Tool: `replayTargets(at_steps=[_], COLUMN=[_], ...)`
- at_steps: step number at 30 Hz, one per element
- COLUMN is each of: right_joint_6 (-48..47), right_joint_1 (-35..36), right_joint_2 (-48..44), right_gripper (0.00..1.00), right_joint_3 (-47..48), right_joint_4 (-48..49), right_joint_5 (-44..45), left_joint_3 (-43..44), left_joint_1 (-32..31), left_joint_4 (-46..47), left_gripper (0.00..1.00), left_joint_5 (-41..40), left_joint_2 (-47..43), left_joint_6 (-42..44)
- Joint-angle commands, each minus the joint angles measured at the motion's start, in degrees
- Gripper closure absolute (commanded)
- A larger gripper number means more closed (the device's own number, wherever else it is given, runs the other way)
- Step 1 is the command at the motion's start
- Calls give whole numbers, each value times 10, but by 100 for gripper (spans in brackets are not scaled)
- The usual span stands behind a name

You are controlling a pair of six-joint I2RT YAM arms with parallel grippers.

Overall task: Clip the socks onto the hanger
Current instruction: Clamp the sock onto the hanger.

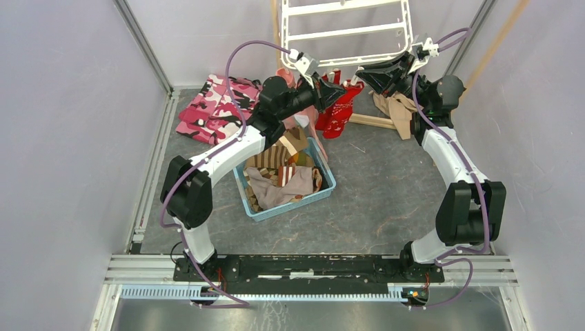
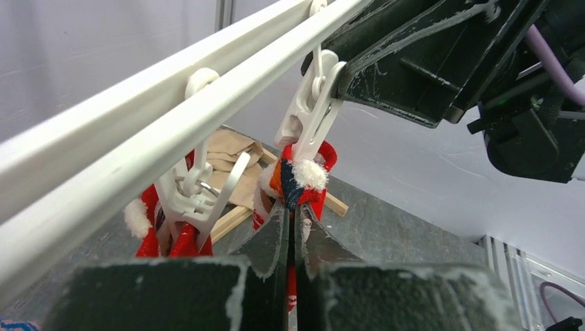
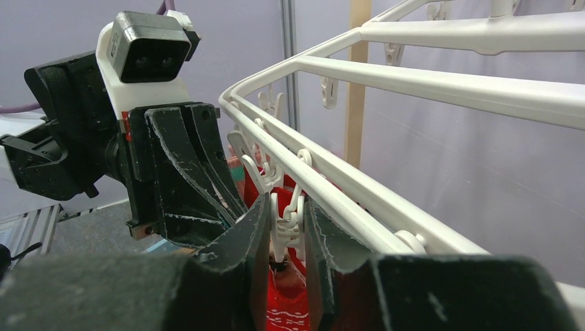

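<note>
The white hanger [image 1: 345,31] stands at the back, with clip pegs dangling along its rim [image 2: 138,131]. My left gripper [image 2: 295,207] is shut on a red sock [image 2: 307,172] with white fluff and holds its cuff up against the lower tips of a clip peg [image 2: 310,114]. My right gripper [image 3: 286,207] is shut on that same clip peg [image 3: 286,224] and squeezes its upper end, with the red sock [image 3: 290,303] hanging just below. A second red sock [image 2: 183,241] hangs from the neighbouring peg [image 2: 196,193]. More socks lie in the blue basket [image 1: 324,187].
A pink camouflage garment [image 1: 214,107] lies at the back left. A tan cloth [image 1: 397,107] and a wooden pole [image 1: 372,121] sit under the hanger at the right. Both grippers [image 1: 352,81] meet close together at the hanger's near rim. Walls close in on both sides.
</note>
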Motion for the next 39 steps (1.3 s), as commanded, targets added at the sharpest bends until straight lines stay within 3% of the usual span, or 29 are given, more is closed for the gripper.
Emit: replayTargets(at_steps=[1, 8, 12, 18, 23, 26, 29, 32, 39], right_joint_6=[3, -1, 1, -1, -21, -49, -100, -155, -223], right_joint_1=[7, 7, 8, 7, 7, 7, 5, 2, -7], right_joint_2=[-20, -22, -23, -31, -46, -62, -87, -110, -176], right_gripper=[84, 84, 79, 43, 28, 23, 18, 15, 12], right_joint_3=[7, 6, 6, 1, -2, -4, -5, -6, -50], right_joint_4=[14, 10, 10, 4, -25, -64, -133, -211, -303], right_joint_5=[-28, -31, -31, -22, -17, -9, 5, 22, 55], left_joint_3=[27, 39, 40, 35, 28, 27, 24, 15, -32], left_joint_1=[-1, 2, 4, 6, 9, 11, 12, 13, 16], left_joint_4=[53, 70, 70, 60, 56, 56, 54, 52, 37], left_gripper=[98, 98, 98, 97, 93, 87, 67, 54, 37], left_joint_5=[23, 40, 41, 42, 35, 31, 26, 24, 26], left_joint_2=[-13, -6, -2, 1, -1, -2, -9, -21, -79], left_joint_6=[-44, -85, -94, -95, -99, -106, -111, -111, -101])
